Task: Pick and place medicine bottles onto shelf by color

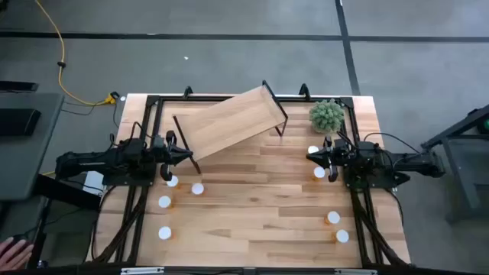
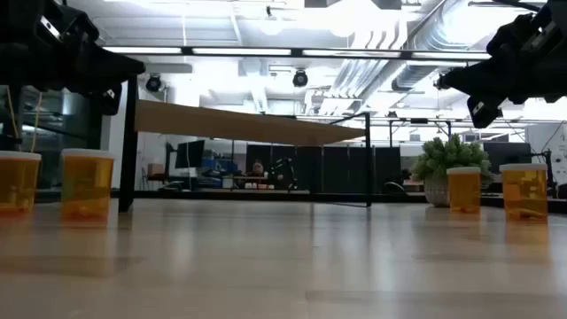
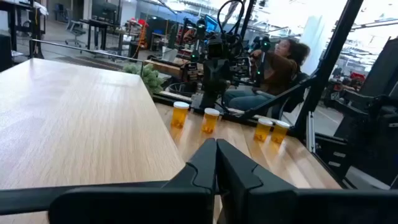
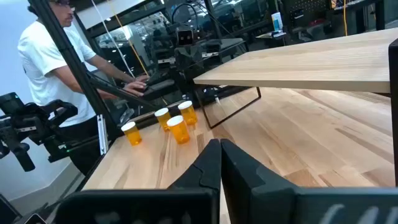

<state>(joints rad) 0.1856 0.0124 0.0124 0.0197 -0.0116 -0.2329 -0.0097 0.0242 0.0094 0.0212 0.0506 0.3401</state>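
Both arms hover above the surface [image 1: 252, 229], each beside its own group of medicine bottles [image 1: 164, 202], likely so each can serve its side. The left gripper [image 1: 186, 156] and right gripper [image 1: 312, 157] are clenched and carry nothing. The shelf [image 1: 229, 121] stands at the far middle, without bottles.

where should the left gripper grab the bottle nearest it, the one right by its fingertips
Probably straight down over the white cap of that medicine bottle, closing on the orange body just under the cap. It stands upright, so the round sides suit two fingers. The neighbouring bottle stands apart on its right, leaving room. The left gripper, fingers together, would need to open first.
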